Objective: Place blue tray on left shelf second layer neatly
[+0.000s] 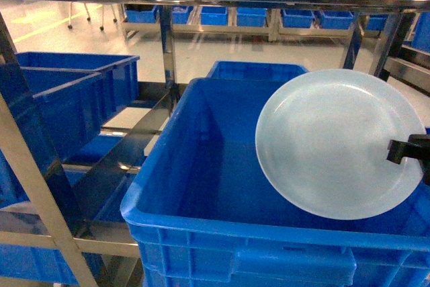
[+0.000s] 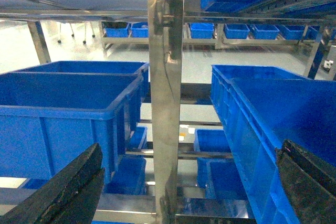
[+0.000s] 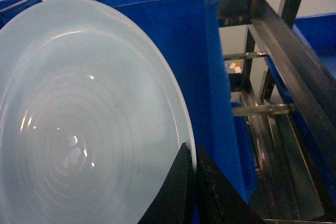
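The pale blue tray (image 1: 336, 142) hangs tilted on edge over a deep dark-blue crate (image 1: 201, 223). My right gripper (image 1: 406, 149) is shut on the tray's right rim. In the right wrist view the tray (image 3: 79, 119) fills the left half, with the rim pinched by that gripper (image 3: 193, 156). The left shelf (image 1: 168, 45) is a shiny steel rack with tiers around the crates. My left gripper (image 2: 178, 192) stands open and empty, facing a steel upright (image 2: 165, 103) of the shelf; it does not show in the head view.
Dark-blue crates (image 1: 67, 99) sit on the rack at the left, and another crate (image 1: 259, 70) stands behind the big one. In the left wrist view, crates (image 2: 63, 114) (image 2: 273, 119) flank the upright. More small bins (image 1: 252, 16) line a far rack.
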Tool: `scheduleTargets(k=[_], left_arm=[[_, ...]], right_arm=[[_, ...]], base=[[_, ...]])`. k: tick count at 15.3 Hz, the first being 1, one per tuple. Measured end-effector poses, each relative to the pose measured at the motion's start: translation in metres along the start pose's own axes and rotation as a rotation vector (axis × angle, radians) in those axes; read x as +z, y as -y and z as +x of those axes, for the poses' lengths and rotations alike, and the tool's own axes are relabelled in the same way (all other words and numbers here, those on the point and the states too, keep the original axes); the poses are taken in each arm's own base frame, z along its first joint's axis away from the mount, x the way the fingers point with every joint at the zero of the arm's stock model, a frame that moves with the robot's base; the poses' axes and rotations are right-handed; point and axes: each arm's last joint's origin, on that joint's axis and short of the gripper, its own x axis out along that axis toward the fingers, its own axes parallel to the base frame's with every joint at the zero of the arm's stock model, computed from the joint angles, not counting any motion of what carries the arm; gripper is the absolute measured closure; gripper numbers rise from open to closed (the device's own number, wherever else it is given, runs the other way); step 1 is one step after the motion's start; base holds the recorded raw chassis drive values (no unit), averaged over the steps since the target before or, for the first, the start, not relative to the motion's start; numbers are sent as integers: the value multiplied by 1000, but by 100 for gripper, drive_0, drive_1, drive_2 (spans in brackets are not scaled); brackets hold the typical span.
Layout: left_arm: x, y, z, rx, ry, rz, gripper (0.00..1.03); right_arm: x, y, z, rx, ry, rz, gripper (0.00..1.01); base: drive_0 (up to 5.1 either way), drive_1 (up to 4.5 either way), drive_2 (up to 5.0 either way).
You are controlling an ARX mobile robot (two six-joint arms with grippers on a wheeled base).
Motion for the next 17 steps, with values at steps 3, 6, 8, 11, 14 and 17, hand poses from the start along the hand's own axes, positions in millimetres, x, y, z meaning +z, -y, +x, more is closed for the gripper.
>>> scheduleTargets(k=[3, 6, 8, 11, 14, 17], left_arm=[[0, 0, 0, 0, 0, 0, 5], [0, 0, 0, 0, 0, 0, 5], [0, 0, 0, 0, 0, 0, 5], [0, 0, 0, 0, 0, 0, 5], [0, 0, 0, 3, -1, 0, 5], [0, 0, 0, 0, 1, 0, 5]], right_arm=[[11, -11, -10, 94, 32, -10, 75], [6, 10, -72, 90, 12, -11, 34], [0, 24, -120, 66, -16, -4, 7], [-2, 33, -169, 8, 20, -51, 3], [-13, 37, -173, -29, 280, -163, 25], [-7, 35, -179, -32, 369, -193, 60]], base=[[0, 0, 0], [0, 0, 0], [0, 0, 0], [0, 0, 0], [0, 0, 0], [0, 0, 0]])
